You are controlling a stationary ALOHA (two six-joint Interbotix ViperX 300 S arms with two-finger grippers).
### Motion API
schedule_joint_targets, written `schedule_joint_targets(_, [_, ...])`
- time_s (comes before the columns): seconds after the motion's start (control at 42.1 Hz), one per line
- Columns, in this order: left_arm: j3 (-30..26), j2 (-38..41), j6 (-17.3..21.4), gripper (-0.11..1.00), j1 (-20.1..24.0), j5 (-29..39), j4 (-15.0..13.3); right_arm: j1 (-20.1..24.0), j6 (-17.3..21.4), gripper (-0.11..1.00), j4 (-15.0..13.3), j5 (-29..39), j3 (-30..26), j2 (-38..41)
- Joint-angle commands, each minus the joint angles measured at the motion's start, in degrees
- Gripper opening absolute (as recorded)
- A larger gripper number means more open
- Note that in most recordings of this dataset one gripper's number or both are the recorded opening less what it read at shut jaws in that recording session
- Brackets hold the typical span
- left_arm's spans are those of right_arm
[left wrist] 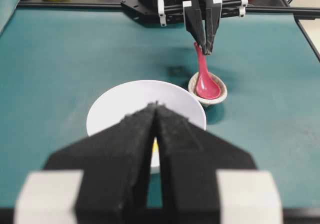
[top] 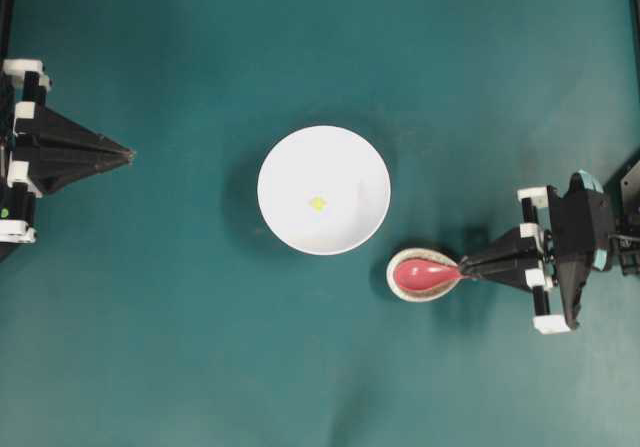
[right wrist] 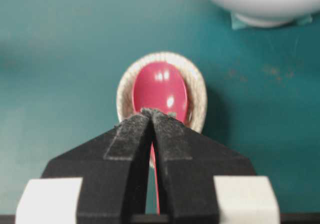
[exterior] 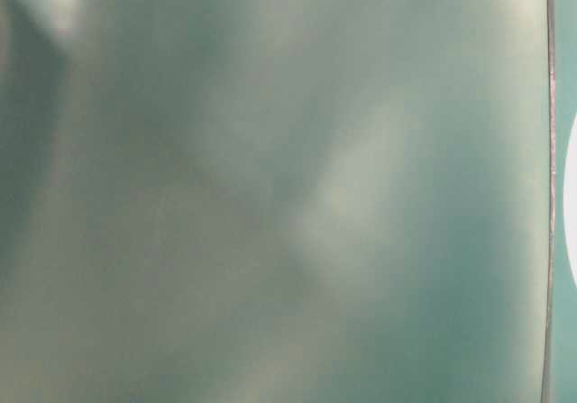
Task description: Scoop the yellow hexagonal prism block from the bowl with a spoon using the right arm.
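Clamped nearly shut, my right pincer [top: 465, 266] grips the handle of the pink-red spoon [top: 425, 273]; in my right wrist view the handle runs up between the two black fingers [right wrist: 131, 144], which meet at their tips around it. I take the large white bowl [top: 285, 157] as the landmark for everything that follows. It sits near the middle of the teal table [top: 180, 347]. Inside it, close to its centre, lies the yellow hexagonal prism block [top: 317, 204], a tiny bright speck against the white.

In the overhead view, the spoon lies just beside the bowl, below and to the right of its rim. The spoon's deep oval scoop rests in a small speckled off-white dish [top: 397, 283], which stands near the bowl but apart from it. From the left wrist view, the handle slants upward from the dish into my grip. My right arm [top: 575, 242] extends away from the bowl toward the right edge of the overhead view.

My left pincer [top: 128, 153] sits well apart from the bowl, on the far left side, its fingers pressed together and holding nothing. The table-level view is a greenish blur that shows nothing I can make out.
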Motion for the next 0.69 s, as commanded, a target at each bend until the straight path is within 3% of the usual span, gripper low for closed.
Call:
schedule_joint_targets(0.0, [-0.79, 0.18, -0.09, 0.0, -0.09, -0.88, 0.09, 0.0, -0.18, 0.09, -0.09, -1.32, 0.0, -0.88])
schedule_joint_targets(0.166, [-0.7, 0.62, 0.09, 0.0, -0.09, -0.79, 0.09, 0.09, -0.44, 0.38, -0.62, -2.02, 1.41, -1.05])
schedule_joint_targets(0.285, [-0.7, 0.62, 0.18, 0.0, -0.09, -0.7, 0.09, 0.53, -0.44, 0.55, -3.43, -5.01, 2.9, -1.05])
schedule_joint_targets(0.404, [-0.62, 0.53, 0.26, 0.0, -0.09, -0.53, 0.18, 0.88, -0.44, 0.55, -5.45, -8.17, 3.87, -0.88])
schedule_joint_targets(0.665, [-0.62, 0.62, 0.26, 0.0, -0.09, -0.35, 0.09, 1.05, 0.0, 0.54, -5.54, -13.71, 5.54, 2.2])
